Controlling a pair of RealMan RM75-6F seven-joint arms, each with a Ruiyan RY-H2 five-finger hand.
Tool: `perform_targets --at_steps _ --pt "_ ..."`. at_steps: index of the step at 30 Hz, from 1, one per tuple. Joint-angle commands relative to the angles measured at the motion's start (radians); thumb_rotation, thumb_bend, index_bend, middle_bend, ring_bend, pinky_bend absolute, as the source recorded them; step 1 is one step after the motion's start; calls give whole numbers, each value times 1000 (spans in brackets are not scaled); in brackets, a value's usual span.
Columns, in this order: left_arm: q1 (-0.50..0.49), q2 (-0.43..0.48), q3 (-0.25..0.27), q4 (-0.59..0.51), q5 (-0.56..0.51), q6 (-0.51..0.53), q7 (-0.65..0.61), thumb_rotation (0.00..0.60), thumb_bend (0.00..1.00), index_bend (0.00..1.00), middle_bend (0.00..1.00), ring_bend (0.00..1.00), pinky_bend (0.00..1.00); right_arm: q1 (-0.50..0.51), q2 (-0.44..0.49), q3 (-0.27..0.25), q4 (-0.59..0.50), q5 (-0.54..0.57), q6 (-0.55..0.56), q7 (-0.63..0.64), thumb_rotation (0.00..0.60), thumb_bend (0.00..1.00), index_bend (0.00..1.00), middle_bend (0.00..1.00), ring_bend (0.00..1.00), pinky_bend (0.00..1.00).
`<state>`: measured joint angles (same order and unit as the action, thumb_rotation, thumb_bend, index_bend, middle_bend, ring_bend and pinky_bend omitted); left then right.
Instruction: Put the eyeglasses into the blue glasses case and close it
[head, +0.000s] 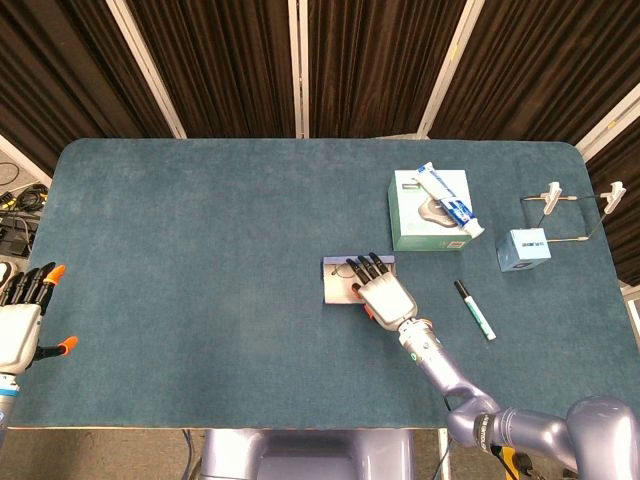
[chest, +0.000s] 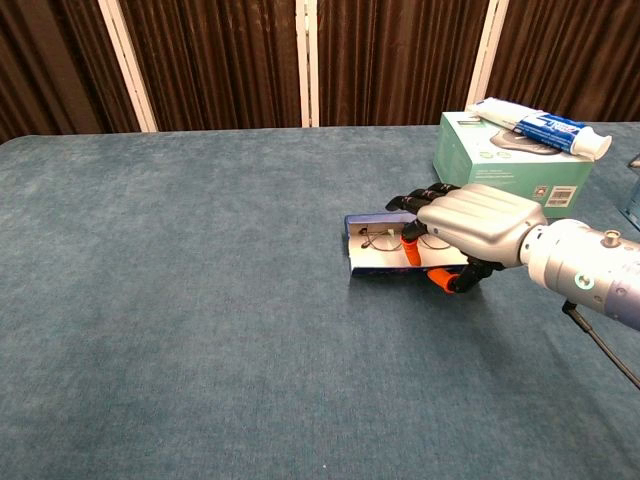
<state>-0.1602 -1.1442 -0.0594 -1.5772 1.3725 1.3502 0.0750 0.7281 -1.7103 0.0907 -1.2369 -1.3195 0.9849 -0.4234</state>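
Observation:
The blue glasses case (head: 336, 285) (chest: 372, 268) lies right of the table's middle with its white-lined lid partly raised. Thin-framed eyeglasses (chest: 378, 239) rest inside the tray behind the lid. My right hand (head: 385, 298) (chest: 478, 225) lies over the case's right part. Its dark fingers (chest: 412, 202) reach across the top, and its orange-tipped thumb sits under the lid's front edge, so it grips the lid. The case's right end is hidden by the hand. My left hand (head: 22, 315) hovers at the table's far left edge with fingers apart, holding nothing.
A teal box (head: 428, 228) (chest: 500, 168) with a toothpaste tube (head: 450, 200) (chest: 540, 127) on top stands behind the case. A marker pen (head: 475, 309), a small blue cube (head: 524, 248) and a wire stand (head: 575, 205) are at the right.

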Motion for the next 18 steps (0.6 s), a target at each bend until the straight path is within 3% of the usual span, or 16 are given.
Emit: perform_targets --at_steps 1,12,16,18 --pt "0 0 0 -1 0 1 0 600 0 0 0 0 0 -4 -2 -4 7 -14 8 13 600 417 583 73 0 0" --pt "1 1 3 -7 6 1 3 600 0 0 0 0 0 -30 42 -32 -34 -73 45 50 600 420 643 94 0 0" --pt "3 4 7 -13 14 6 -1 600 0 0 0 0 0 -52 126 -63 -122 -111 68 41 600 421 645 94 0 0" --pt "7 9 12 -22 31 17 -7 600 0 0 0 0 0 -84 219 -106 -213 -150 102 16 600 421 645 94 0 0"
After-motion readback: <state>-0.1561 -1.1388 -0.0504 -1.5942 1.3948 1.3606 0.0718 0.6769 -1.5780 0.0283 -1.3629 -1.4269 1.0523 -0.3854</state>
